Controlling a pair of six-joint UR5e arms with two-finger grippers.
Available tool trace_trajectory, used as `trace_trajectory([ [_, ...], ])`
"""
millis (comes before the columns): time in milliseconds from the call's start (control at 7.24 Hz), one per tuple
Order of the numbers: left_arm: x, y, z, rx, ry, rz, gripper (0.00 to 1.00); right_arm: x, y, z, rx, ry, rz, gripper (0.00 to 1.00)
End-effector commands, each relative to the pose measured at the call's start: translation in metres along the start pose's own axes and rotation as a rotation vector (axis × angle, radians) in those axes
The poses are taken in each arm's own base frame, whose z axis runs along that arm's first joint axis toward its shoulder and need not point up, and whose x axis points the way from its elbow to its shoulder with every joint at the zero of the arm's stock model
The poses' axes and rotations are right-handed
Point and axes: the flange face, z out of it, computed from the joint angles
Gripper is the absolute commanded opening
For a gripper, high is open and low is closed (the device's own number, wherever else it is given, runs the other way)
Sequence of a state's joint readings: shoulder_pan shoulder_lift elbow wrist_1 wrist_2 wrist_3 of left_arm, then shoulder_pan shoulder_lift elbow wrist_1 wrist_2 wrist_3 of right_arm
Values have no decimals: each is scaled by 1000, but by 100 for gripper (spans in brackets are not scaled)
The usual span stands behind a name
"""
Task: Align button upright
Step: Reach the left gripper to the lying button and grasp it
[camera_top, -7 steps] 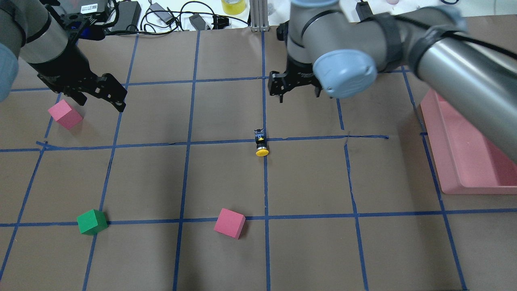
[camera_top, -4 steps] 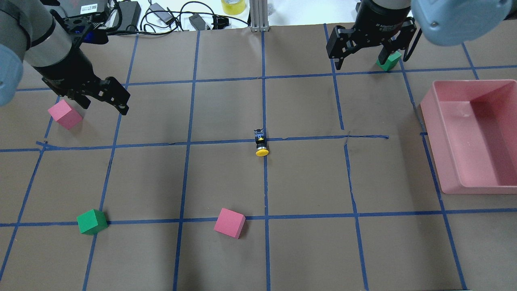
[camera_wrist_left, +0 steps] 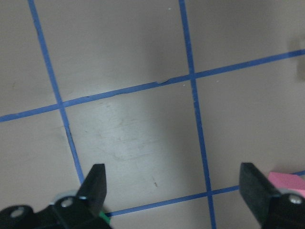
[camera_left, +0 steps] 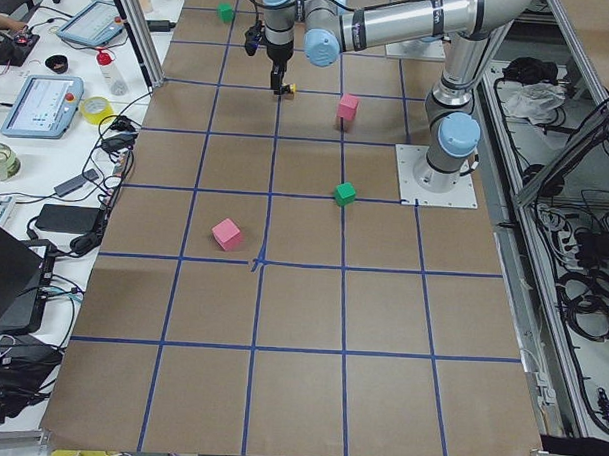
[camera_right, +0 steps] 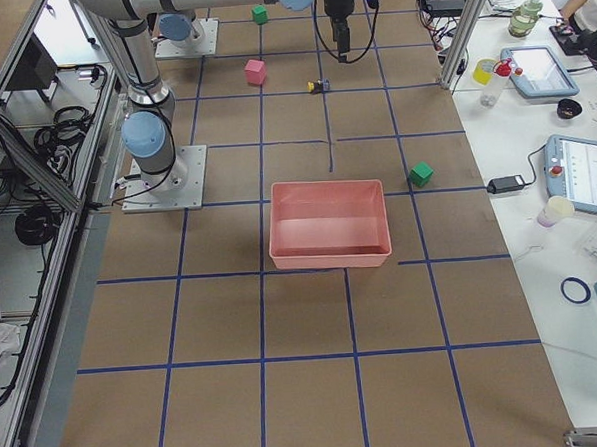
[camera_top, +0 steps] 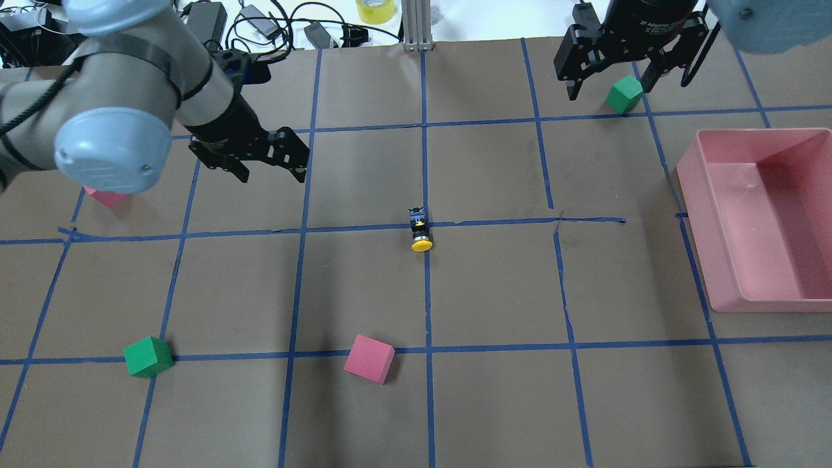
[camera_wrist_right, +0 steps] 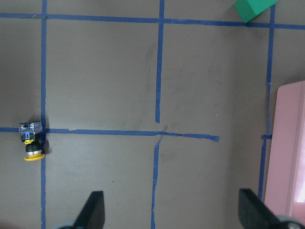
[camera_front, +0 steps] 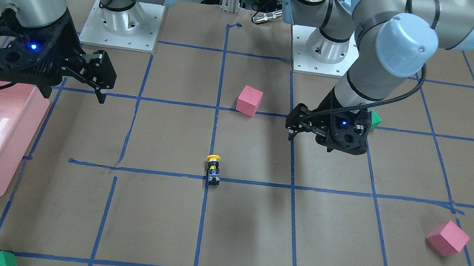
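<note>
Nearest the robot, a green cube [camera_top: 148, 357] sat on the left and a pink cube [camera_top: 369, 359] near the middle. Both rested on the brown paper table [camera_top: 494, 403] with its blue tape grid.

Farther in, about the table's centre, the button [camera_top: 421, 231] lay on its side where two tape lines crossed. Its yellow cap pointed toward the near edge and its black-and-grey body toward the far edge, and nothing touched it. On the right, well apart from the button, stood a pink tray [camera_top: 699, 214], open side up. On the left, a second pink cube [camera_top: 107, 197] showed only as a corner beneath the left arm's elbow.

A little farther, the left gripper [camera_top: 273, 174] hung over the table, left of the button and well apart from it. Its fingers [camera_wrist_left: 95, 183] were spread wide with only bare paper between them.

At the far right, the right gripper [camera_top: 611, 86] hovered near the table's far edge, its fingers [camera_wrist_right: 94, 207] likewise spread and holding nothing. The button showed small at the left of its wrist view. A second green cube [camera_top: 624, 93] sat on the table near that gripper, not between its fingers.

Beyond the far edge lay cables [camera_top: 273, 29] and a yellow tape roll [camera_top: 375, 10].
</note>
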State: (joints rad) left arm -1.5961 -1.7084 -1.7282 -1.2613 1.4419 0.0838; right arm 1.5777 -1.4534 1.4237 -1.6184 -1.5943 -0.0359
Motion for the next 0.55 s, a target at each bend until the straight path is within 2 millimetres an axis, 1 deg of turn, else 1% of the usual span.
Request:
trace_trajectory([
  [0, 46, -18, 38, 81, 14, -21, 100, 0, 3, 6, -21, 0, 1, 100],
  [138, 62, -17, 66, 54, 14, 9, 100, -2, 4, 10, -30, 0, -4, 100],
  [276, 83, -20, 82, 80, 21, 12, 100, -1, 4, 11, -33, 1, -3, 100],
  [414, 100, -20, 105, 63, 22, -2, 100, -2, 4, 11, -33, 0, -4, 100],
])
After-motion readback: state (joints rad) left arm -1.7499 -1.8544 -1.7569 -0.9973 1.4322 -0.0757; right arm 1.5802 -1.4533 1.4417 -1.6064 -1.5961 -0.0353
